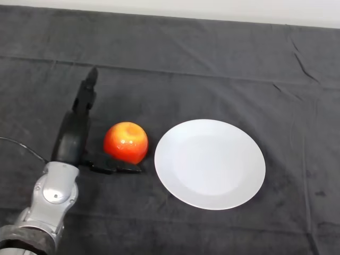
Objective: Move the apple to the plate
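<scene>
While the apple [126, 142] sits on the table [212, 64] just left of the plate [210, 163], the robot hand [74, 135] moves beside it, fingers straight, grasping nothing.

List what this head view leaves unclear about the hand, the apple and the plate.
- Left hand: whether its thumb touches the apple; the thumb itself hides the contact.
- Apple: its far side and base, turned away from the camera.
- Arm: cut off by the lower left edge.
- Plate: fully visible.
</scene>
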Motion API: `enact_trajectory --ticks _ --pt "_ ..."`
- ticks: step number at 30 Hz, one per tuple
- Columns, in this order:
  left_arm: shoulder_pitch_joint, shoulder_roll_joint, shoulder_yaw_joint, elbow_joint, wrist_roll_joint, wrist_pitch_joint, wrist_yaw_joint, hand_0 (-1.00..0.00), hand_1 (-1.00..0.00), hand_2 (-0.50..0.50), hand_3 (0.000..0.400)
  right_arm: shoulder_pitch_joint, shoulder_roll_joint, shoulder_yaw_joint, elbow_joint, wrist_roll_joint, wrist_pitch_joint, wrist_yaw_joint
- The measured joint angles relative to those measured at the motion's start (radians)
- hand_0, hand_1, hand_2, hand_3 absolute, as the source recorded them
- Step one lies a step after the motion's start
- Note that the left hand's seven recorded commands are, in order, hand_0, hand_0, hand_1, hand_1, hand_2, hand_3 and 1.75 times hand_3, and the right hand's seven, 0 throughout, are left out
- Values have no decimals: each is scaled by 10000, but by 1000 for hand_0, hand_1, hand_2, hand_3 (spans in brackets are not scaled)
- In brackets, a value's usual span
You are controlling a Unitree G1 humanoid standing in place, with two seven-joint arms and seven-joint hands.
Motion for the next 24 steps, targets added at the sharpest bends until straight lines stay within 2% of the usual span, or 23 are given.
enact_trajectory --ticks 9,17,18,19,20,21,24 --pt "-108 -139 -659 392 -8 124 -224 0 0 0 0 -2 -1 3 -1 2 1 -3" --pt "-362 -185 -766 1028 -95 131 -444 0 0 0 0 -5 -1 3 -1 3 1 -5" --pt "-446 -185 -776 1116 -93 147 -485 -196 0 -98 78 -5 -3 3 -1 4 2 -8" --pt "-540 -184 -785 1224 -91 183 -497 -584 -153 -216 234 -7 -3 3 -2 4 2 -9" --pt "-594 -174 -785 1252 -91 252 -497 -1000 -612 -194 400 -9 -3 3 -1 4 2 -9" --pt "-620 -168 -784 1258 -91 285 -497 -1000 -1000 0 400 -9 -3 4 -1 4 2 -9" --pt "-635 -167 -828 1347 -80 385 -496 -1000 -1000 0 400 -7 -2 7 -1 3 2 -9"
